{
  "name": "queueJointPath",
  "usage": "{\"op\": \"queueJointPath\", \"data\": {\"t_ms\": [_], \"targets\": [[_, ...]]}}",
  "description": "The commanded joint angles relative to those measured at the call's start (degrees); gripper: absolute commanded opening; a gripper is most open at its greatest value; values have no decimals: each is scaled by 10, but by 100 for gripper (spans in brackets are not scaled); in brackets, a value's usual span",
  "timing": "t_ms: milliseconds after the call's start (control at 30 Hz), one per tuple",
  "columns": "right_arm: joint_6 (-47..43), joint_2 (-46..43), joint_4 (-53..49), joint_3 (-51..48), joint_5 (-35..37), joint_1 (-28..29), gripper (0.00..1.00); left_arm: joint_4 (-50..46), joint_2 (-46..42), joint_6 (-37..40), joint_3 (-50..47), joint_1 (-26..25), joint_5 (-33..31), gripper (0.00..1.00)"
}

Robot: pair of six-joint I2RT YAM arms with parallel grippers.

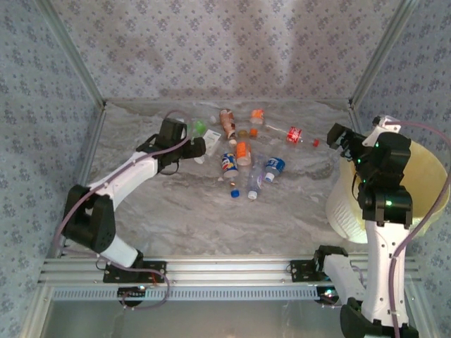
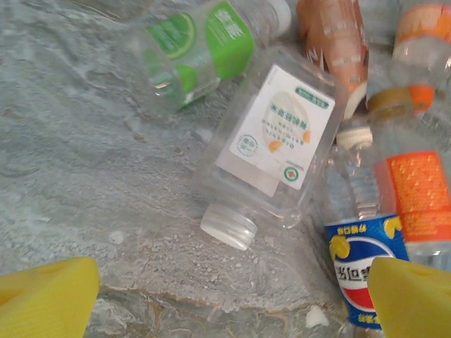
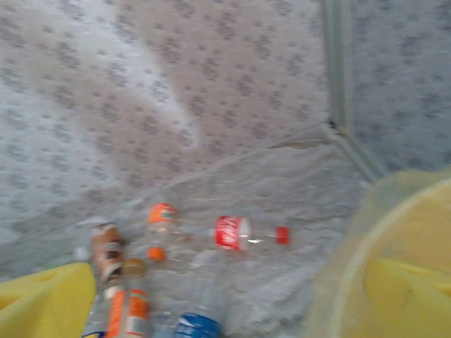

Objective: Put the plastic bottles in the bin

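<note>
Several plastic bottles lie in a loose heap at the middle back of the table. My left gripper (image 1: 192, 146) is open beside a clear bottle with a white label (image 1: 211, 145). In the left wrist view that white-label bottle (image 2: 275, 141) lies cap-down just ahead of my open left gripper (image 2: 232, 303), with nothing between the fingers. A green-label bottle (image 2: 197, 49) and a blue-label bottle (image 2: 363, 260) flank it. My right gripper (image 1: 340, 137) hangs open and empty by the left rim of the bin (image 1: 430, 176). A red-label bottle (image 3: 243, 234) lies ahead of the right gripper (image 3: 229, 306).
Patterned walls and metal frame posts (image 1: 77, 63) close in the table on three sides. A bottle with a blue cap (image 1: 235, 192) lies at the front of the heap. The bin's rim (image 3: 394, 232) stands close on the right in the right wrist view.
</note>
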Motion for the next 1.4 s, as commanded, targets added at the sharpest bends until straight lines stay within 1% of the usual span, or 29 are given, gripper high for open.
{"op": "queueJointPath", "data": {"t_ms": [0,100,333,667,833,900,1200,1300,1367], "targets": [[26,-24,94,-30,-96,5,100,-59,38,90,46,0,41,98],[31,-37,113,-42,-101,6,100,-81,81,122,77,0,24,98],[2,-40,84,-23,-74,7,100,-115,179,195,161,-2,22,98],[-21,-44,62,-20,-47,7,100,-129,288,237,257,-13,2,98],[-30,-49,67,-26,-71,7,100,-144,330,262,294,-25,-28,98],[-30,-50,65,-24,-72,7,100,-145,340,269,302,-28,-38,98],[-28,-47,68,-31,-67,8,100,-145,370,263,337,-25,-37,98],[-26,-44,70,-33,-71,8,100,-137,372,257,339,-26,-42,94],[-24,-43,71,-33,-78,7,100,-131,366,250,335,-25,-45,89]]}}
